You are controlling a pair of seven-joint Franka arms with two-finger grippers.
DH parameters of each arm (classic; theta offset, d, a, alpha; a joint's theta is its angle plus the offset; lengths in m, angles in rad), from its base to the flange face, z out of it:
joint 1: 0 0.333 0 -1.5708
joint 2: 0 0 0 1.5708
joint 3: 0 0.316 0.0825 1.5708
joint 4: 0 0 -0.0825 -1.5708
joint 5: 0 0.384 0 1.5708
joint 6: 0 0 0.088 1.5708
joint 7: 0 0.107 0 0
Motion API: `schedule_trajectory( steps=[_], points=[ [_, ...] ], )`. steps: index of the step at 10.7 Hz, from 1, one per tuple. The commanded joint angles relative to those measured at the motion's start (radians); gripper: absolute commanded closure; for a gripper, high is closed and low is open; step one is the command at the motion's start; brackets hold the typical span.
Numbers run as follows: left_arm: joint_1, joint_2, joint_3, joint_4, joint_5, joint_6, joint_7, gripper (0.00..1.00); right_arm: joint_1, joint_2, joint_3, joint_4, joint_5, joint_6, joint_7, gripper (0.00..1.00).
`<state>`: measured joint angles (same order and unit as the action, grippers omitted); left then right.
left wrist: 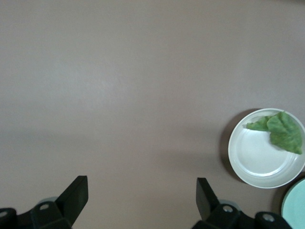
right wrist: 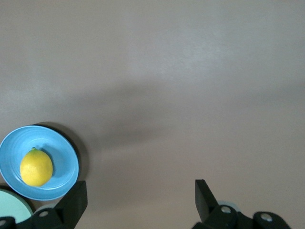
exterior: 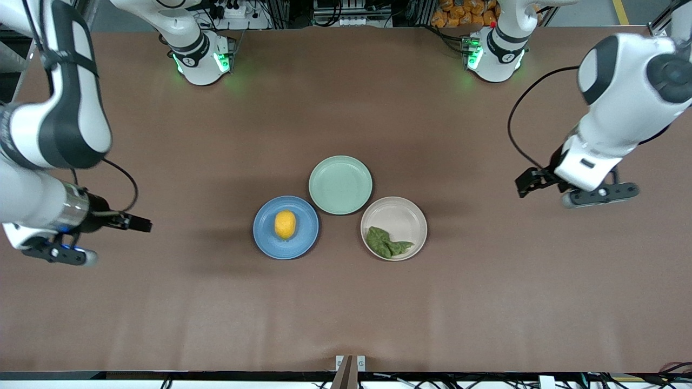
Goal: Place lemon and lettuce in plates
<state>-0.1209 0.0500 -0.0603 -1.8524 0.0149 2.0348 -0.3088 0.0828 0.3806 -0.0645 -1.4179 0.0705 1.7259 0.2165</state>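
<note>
The lemon [exterior: 285,224] lies in the blue plate [exterior: 267,243]. The lettuce [exterior: 385,242] lies in the pale beige-pink plate [exterior: 403,213], at the edge nearest the front camera. My left gripper [exterior: 562,189] is open and empty over bare table toward the left arm's end, well away from the plates. Its wrist view shows open fingers [left wrist: 76,191], the lettuce [left wrist: 282,131] and its plate [left wrist: 252,162]. My right gripper [exterior: 92,232] is open and empty over bare table toward the right arm's end. Its wrist view shows the lemon [right wrist: 35,167] in the blue plate [right wrist: 64,157].
A light green plate [exterior: 340,185] stands empty, close to both other plates, farther from the front camera than they are. Its rim shows in the left wrist view [left wrist: 296,207] and the right wrist view [right wrist: 12,210]. The brown table [exterior: 346,313] spreads around.
</note>
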Motion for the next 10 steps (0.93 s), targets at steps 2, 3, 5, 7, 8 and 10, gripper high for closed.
schedule_trajectory(
  steps=[2, 3, 5, 7, 8, 10],
  points=[
    [0.018, -0.032, -0.018, 0.065, -0.007, -0.066, 0.084, 0.0, -0.044, -0.185, 0.023, -0.228, -0.012, 0.052, -0.011, 0.0],
    [0.02, -0.03, -0.018, 0.103, -0.007, -0.106, 0.108, 0.0, -0.058, -0.212, 0.031, -0.245, -0.011, 0.052, -0.012, 0.0],
    [0.038, -0.027, -0.018, 0.195, -0.013, -0.224, 0.155, 0.0, -0.093, -0.271, 0.064, -0.292, -0.008, 0.052, -0.008, 0.0],
    [0.038, -0.025, -0.018, 0.261, -0.013, -0.329, 0.207, 0.0, -0.097, -0.322, 0.064, -0.331, -0.008, 0.052, -0.011, 0.0],
    [0.038, -0.025, -0.018, 0.289, -0.009, -0.379, 0.217, 0.0, -0.107, -0.337, 0.064, -0.341, -0.008, 0.05, -0.011, 0.0],
    [0.038, -0.022, -0.016, 0.329, -0.013, -0.451, 0.221, 0.0, -0.118, -0.382, 0.064, -0.41, -0.008, 0.099, -0.011, 0.0]
  ],
)
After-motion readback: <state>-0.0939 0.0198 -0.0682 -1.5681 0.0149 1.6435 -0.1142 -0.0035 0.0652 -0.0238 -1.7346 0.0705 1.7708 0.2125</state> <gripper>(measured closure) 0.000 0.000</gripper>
